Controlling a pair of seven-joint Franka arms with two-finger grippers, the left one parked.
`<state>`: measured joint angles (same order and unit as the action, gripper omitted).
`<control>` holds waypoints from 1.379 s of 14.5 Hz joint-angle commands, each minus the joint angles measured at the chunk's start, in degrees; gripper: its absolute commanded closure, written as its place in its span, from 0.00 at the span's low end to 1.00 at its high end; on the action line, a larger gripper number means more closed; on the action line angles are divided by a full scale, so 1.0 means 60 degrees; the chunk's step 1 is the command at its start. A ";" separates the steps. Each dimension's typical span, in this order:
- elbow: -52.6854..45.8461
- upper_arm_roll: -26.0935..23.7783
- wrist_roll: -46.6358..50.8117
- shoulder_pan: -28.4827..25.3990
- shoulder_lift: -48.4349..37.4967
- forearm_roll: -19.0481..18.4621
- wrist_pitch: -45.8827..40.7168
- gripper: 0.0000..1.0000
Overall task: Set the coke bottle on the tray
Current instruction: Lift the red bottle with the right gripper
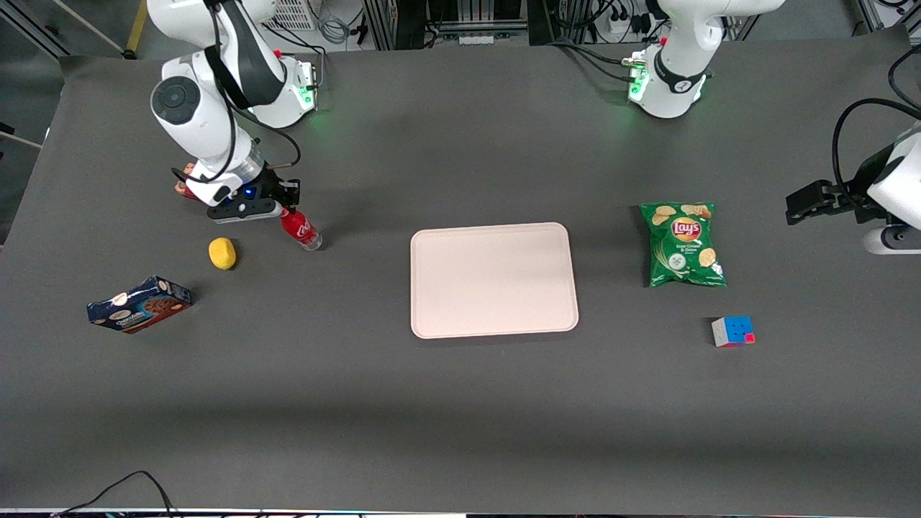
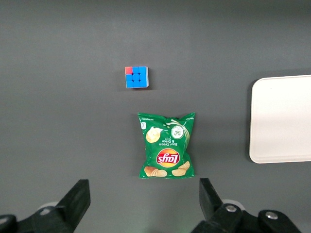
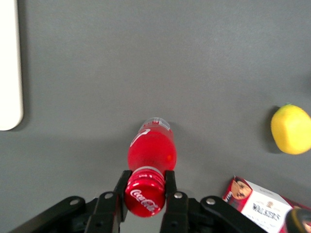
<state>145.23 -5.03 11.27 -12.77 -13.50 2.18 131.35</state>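
The coke bottle (image 1: 301, 228) is small, with a red cap, a red label and a clear base. It hangs tilted from my right gripper (image 1: 282, 209), its base toward the middle of the table. In the right wrist view the gripper (image 3: 144, 187) is shut on the bottle (image 3: 151, 146) at its cap, one finger on each side. The bottle's base is at or just above the table. The tray (image 1: 493, 279) is a large pale pinkish-beige rectangle at the table's middle, well apart from the bottle; its edge shows in the right wrist view (image 3: 9, 68).
A yellow lemon (image 1: 222, 253) lies near the bottle, nearer the front camera. A blue cookie box (image 1: 139, 304) lies nearer still. A red cookie box (image 3: 262, 204) lies close under the arm. A green chips bag (image 1: 682, 244) and a colour cube (image 1: 733, 331) lie toward the parked arm's end.
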 commanded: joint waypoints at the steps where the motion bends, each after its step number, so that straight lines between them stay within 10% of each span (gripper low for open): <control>1: -0.1509 -0.0069 0.0085 0.0048 -0.0358 -0.0333 -0.2007 1.00; 11: -0.7996 -0.0391 0.0697 -0.0229 0.1703 -0.0247 -0.6741 1.00; 20: -1.2935 -0.0860 0.5194 -0.2410 0.6141 -0.0392 -0.7346 1.00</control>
<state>80.96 -10.67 35.02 -23.15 12.80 1.06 90.56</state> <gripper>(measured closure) 0.683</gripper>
